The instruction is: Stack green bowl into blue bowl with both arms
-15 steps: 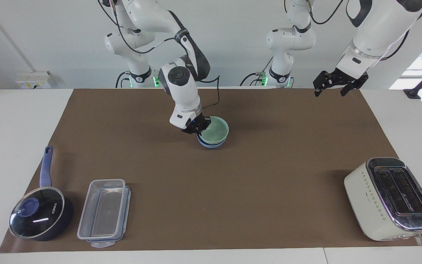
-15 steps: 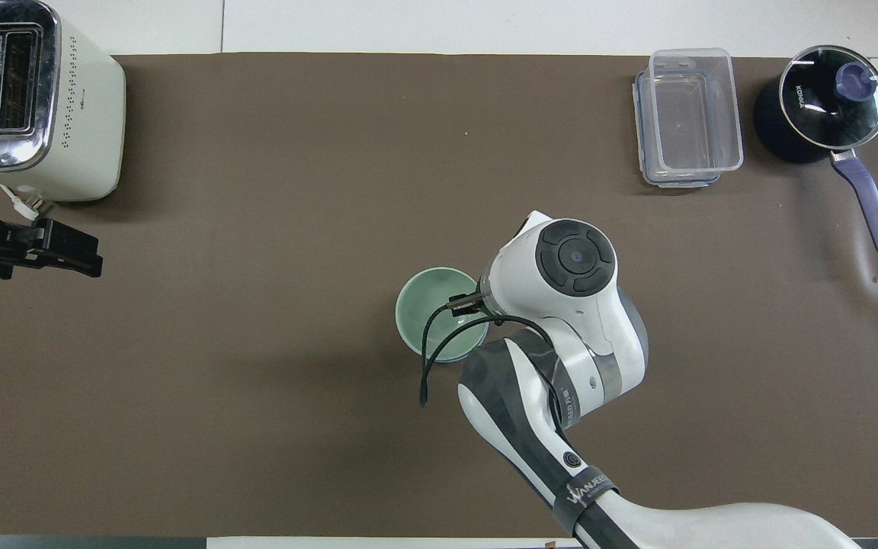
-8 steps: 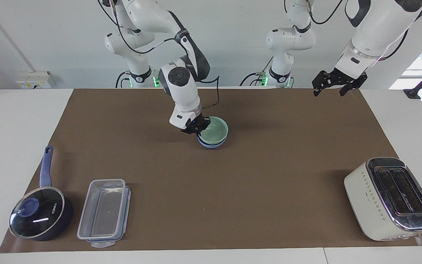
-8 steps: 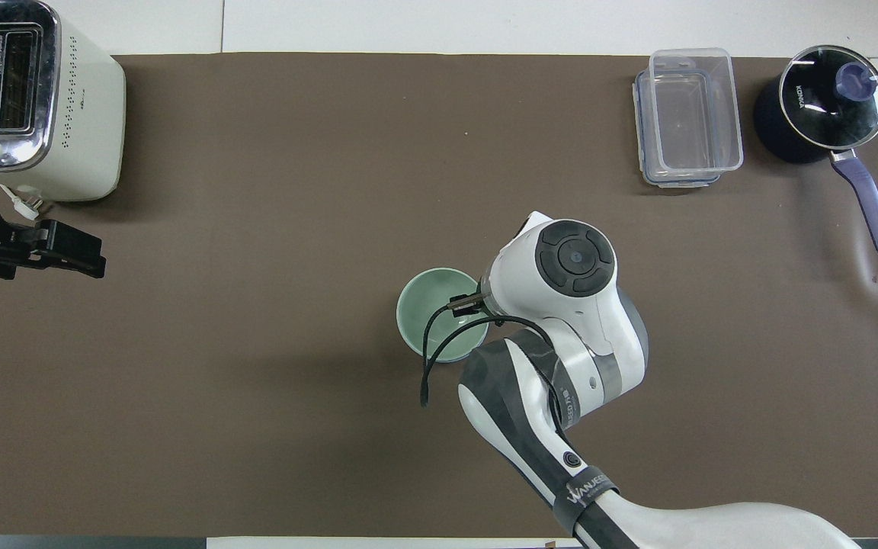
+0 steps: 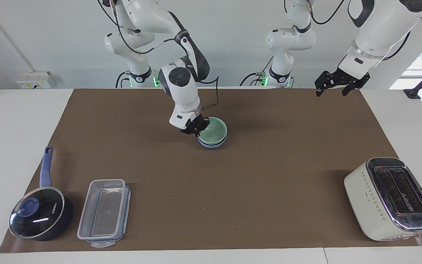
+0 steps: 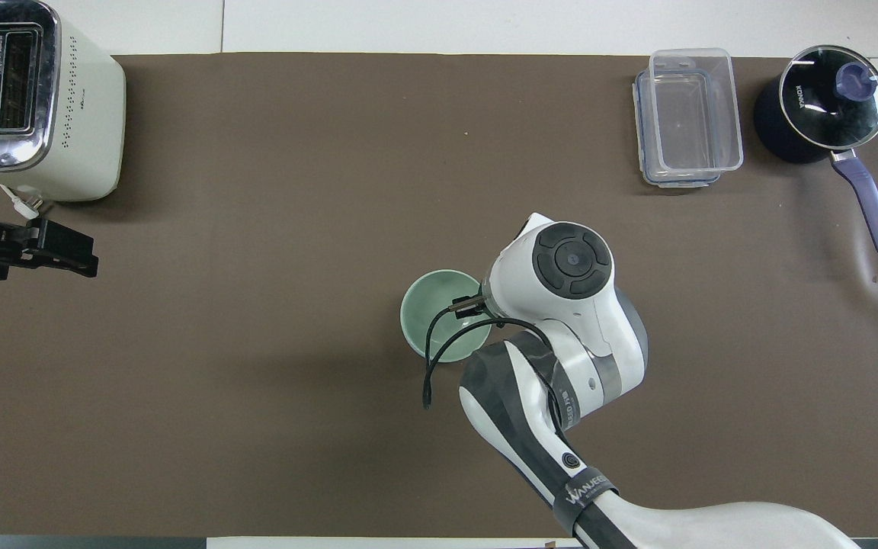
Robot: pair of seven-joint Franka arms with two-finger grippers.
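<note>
The green bowl sits nested in the blue bowl near the middle of the brown mat. Only the blue bowl's lower wall shows under it. My right gripper reaches down from above and is shut on the green bowl's rim on the side toward the right arm's end of the table. In the overhead view its wrist hides the fingers. My left gripper hangs open and holds nothing, raised over the mat's edge at the left arm's end.
A white toaster stands at the left arm's end, farther from the robots. A clear plastic container and a dark lidded saucepan with a blue handle lie at the right arm's end, also farther out.
The green bowl has sunk a little lower into the blue bowl with my right gripper still on its rim. My left gripper has hardly moved.
</note>
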